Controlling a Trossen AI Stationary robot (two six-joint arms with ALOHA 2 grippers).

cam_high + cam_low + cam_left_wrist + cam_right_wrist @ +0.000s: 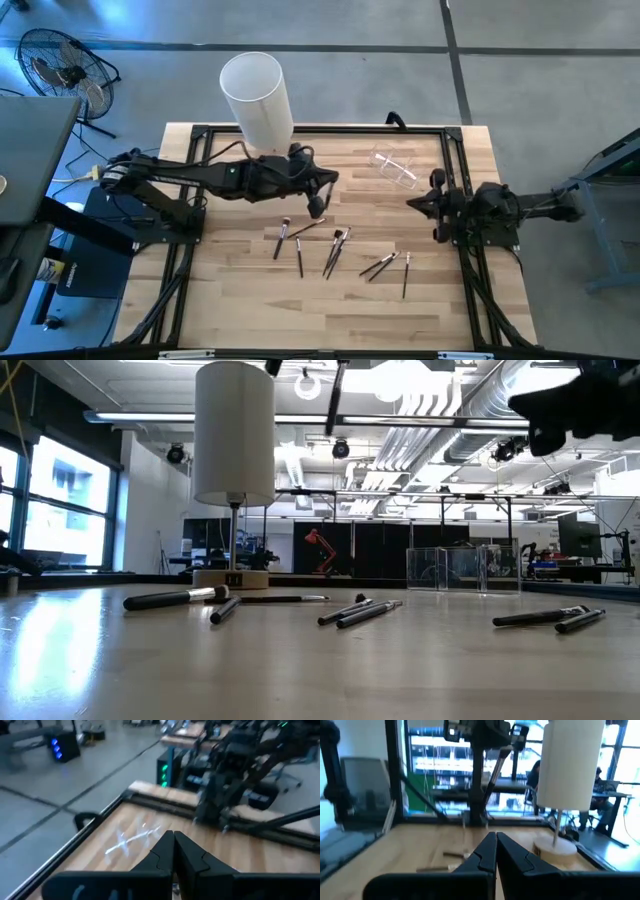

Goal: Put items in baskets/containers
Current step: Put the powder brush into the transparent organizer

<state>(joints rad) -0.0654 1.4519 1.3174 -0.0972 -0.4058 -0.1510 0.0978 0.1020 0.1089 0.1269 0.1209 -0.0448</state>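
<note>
The left arm reaches in from the table's left edge toward the middle. Its left gripper (316, 206) points nearly sideways, up off the table, with its fingers (172, 851) pressed together. The right arm sits by the table's right edge. Its right gripper (412, 203) is shut too, fingers (495, 851) touching.

Workshop room with grey floor and bright ceiling

A black fan (62, 68) stands on the concrete floor (540, 90) beyond the desk's far left corner; large windows (55, 520), white ceiling ducts (440, 405) and a red lamp (318, 550) behind.
</note>
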